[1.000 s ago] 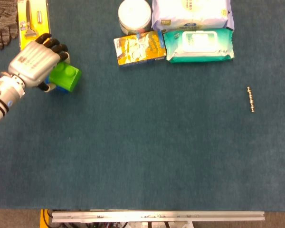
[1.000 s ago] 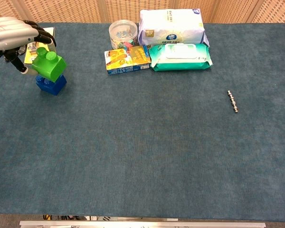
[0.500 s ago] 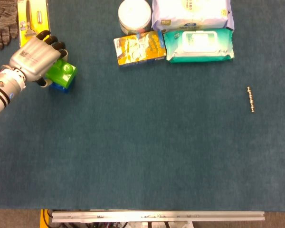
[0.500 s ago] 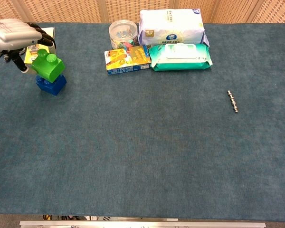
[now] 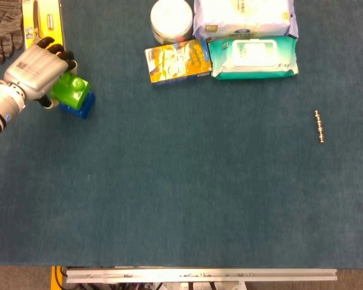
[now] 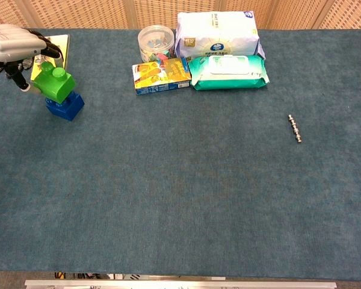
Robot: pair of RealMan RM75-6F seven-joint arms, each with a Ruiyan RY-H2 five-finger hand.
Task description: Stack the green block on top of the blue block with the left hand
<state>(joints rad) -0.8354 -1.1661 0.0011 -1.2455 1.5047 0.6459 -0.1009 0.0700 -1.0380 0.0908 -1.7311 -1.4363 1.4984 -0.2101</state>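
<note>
The green block [image 5: 71, 89] [image 6: 54, 82] is held by my left hand [image 5: 35, 67] [image 6: 15, 43] at the far left of the table. It sits tilted over the blue block [image 5: 81, 106] [image 6: 64, 106], shifted toward the left edge of it; whether the two touch I cannot tell. The blue block rests on the cloth, partly hidden under the green one in the head view. My right hand shows in neither view.
At the back stand a round jar [image 6: 155, 40], a yellow box [image 6: 161, 74], a green wipes pack [image 6: 228, 71] and a white pack [image 6: 217, 33]. A yellow card with tools [image 5: 41, 23] and a grey glove [image 5: 5, 24] lie behind the hand. A small metal chain [image 6: 295, 128] lies right.
My left hand has drawn back to the left with the green block, which has moved left over the blue block and dropped a little lower.
</note>
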